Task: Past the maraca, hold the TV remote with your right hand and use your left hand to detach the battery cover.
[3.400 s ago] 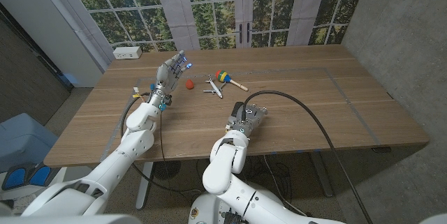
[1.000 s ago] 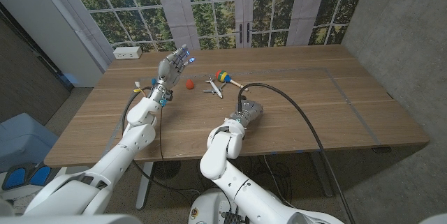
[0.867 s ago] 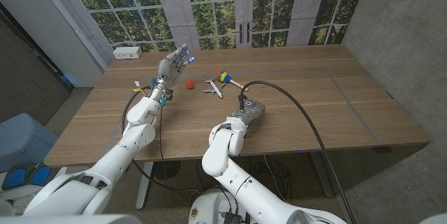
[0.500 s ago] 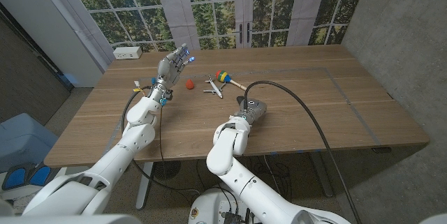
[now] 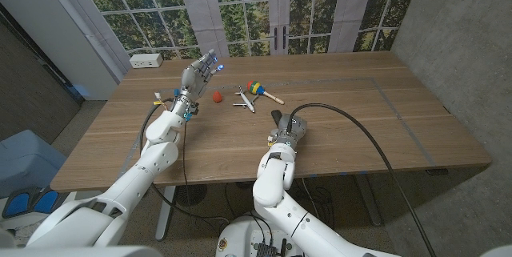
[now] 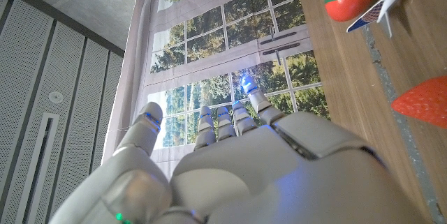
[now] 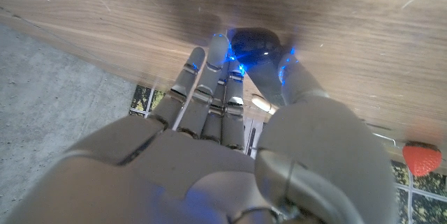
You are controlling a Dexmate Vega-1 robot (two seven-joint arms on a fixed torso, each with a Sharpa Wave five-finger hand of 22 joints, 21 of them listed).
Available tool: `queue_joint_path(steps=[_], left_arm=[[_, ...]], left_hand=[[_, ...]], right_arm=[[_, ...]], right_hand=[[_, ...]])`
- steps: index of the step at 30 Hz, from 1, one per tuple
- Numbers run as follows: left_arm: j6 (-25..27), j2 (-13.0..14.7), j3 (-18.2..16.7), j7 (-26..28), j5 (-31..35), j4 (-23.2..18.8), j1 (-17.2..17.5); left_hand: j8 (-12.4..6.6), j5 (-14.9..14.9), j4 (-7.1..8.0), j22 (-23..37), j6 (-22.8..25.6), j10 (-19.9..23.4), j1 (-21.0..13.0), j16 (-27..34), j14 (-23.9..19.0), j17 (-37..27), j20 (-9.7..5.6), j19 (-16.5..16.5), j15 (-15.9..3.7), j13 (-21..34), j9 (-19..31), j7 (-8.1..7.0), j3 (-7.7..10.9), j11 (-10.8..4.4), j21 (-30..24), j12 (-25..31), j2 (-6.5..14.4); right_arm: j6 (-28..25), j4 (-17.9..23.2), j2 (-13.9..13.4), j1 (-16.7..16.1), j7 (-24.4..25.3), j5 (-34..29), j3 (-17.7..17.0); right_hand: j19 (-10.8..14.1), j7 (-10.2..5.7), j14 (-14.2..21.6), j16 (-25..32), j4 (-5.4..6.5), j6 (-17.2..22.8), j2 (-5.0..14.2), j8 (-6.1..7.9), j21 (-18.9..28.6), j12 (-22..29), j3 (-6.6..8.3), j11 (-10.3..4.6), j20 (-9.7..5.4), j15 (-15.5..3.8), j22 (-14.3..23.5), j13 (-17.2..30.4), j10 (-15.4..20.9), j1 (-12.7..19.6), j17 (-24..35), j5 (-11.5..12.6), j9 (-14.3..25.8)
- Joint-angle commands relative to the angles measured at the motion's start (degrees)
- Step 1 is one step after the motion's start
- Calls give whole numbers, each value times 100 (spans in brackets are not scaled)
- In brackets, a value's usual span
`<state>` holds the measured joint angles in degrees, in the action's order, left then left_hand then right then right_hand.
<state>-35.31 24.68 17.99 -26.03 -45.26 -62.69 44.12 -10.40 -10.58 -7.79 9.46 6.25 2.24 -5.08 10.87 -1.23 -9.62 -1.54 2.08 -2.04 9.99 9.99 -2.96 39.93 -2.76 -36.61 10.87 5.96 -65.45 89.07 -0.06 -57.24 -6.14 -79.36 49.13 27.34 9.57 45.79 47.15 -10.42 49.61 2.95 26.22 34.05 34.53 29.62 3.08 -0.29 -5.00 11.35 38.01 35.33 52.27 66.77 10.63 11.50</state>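
Hovering my left hand (image 5: 200,74) with fingers spread, holding nothing, beside the strawberry (image 5: 216,94); my right hand (image 5: 286,132) pinches the TV remote (image 5: 276,118) (dark, partly hidden) near the maraca (image 5: 258,88).

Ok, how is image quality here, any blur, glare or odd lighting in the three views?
Head view: sharp, even daylight, wide-angle bending of the window frames. Left wrist view: left hand soft up close, bright windows behind. Right wrist view: slightly blurred table; blue glow from the right hand glints on the dark remote.

Left robot hand (image 5: 200,74) raised, fingers apart; right robot hand (image 5: 286,132) low, fingers extended.
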Motion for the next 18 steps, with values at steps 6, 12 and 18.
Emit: queue_joint_path(steps=[6,12,18], left_arm=[[134,108,68,223,183,-178,-11],[345,267,122,543,388,-439,40],[443,300,165,574,415,-488,-11]], left_hand=[[12,17,-103,19,-7,5,-96,-30,-30,-10,6,50,-87,22,6,-44,3,-56,43,15,99],[17,40,-244,10,-102,-29,-248,-36,-31,-6,61,45,-22,22,3,-69,41,-57,129,6,21],[8,48,-309,9,-159,-54,-368,-21,-84,-8,108,44,20,23,3,-83,65,-37,189,3,-46]], right_arm=[[743,499,-811,83,4939,2204,257],[1011,507,-1010,147,5608,2544,289],[1386,590,-1239,172,6132,2786,307]], right_hand=[[74,-1142,20,94,29,1223,446,41,82,-36,-20,-1216,-39,-787,46,-4,1206,543,162,43,209],[87,-1132,-3,115,50,1263,435,64,121,-55,-29,-1242,-44,-778,60,-3,1235,551,225,52,210],[154,-1151,3,155,58,1279,427,69,182,-79,-40,-1290,-145,-787,74,-14,1274,569,280,63,197]])
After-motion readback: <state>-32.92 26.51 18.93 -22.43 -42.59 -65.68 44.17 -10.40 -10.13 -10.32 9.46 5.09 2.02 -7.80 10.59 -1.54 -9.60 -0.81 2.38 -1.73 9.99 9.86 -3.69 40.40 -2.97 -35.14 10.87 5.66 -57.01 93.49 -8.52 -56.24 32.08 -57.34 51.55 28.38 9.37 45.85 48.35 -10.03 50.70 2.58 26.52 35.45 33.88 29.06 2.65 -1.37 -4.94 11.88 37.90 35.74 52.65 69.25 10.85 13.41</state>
